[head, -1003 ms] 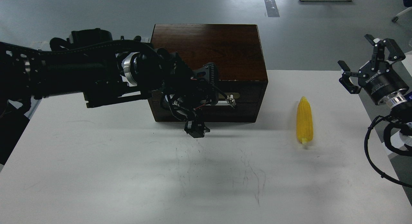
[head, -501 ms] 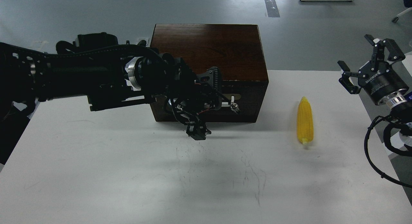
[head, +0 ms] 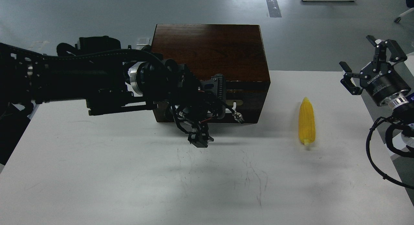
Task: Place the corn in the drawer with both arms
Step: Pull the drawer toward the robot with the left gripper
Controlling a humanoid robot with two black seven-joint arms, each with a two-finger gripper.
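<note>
While left gripper [head: 223,103] clasps drawer [head: 249,102] handle | right gripper [head: 372,68] spread, corn [head: 306,121] lower-left, apart

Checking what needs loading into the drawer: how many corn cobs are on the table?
1. The corn lies on the white table, right of the wooden cabinet, nearer the right gripper. The left arm blocks some of the table beside the cabinet.
</note>
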